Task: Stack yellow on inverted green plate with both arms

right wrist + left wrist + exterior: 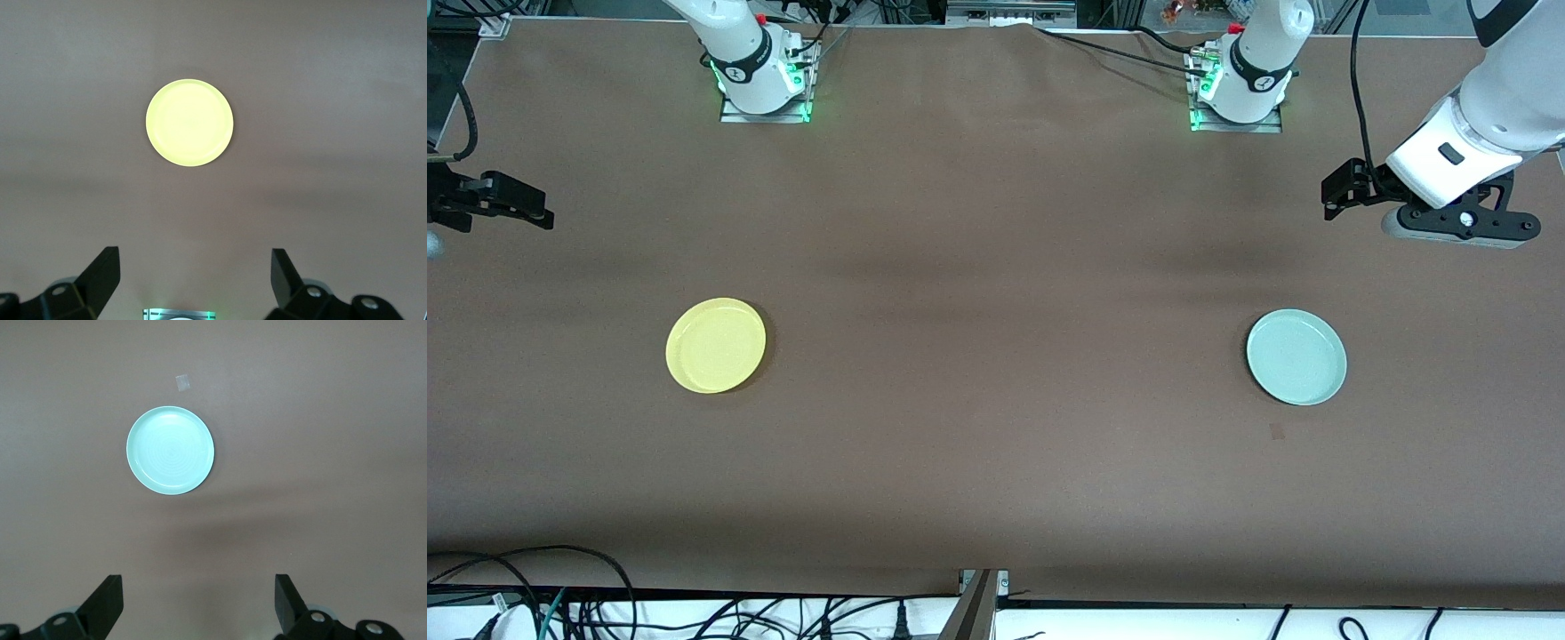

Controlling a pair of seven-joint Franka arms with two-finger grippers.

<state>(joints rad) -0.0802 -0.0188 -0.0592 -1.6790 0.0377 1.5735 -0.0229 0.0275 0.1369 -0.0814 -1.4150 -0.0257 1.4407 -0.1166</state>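
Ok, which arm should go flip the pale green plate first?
Left, probably. The left gripper hangs open, empty, at the round pale mint-green plate's end of the table; the right gripper is up at the round bright-yellow plate's end.

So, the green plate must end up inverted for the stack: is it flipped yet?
Not yet. The green plate lies right way up on the table: its raised rim and ringed eating face show.
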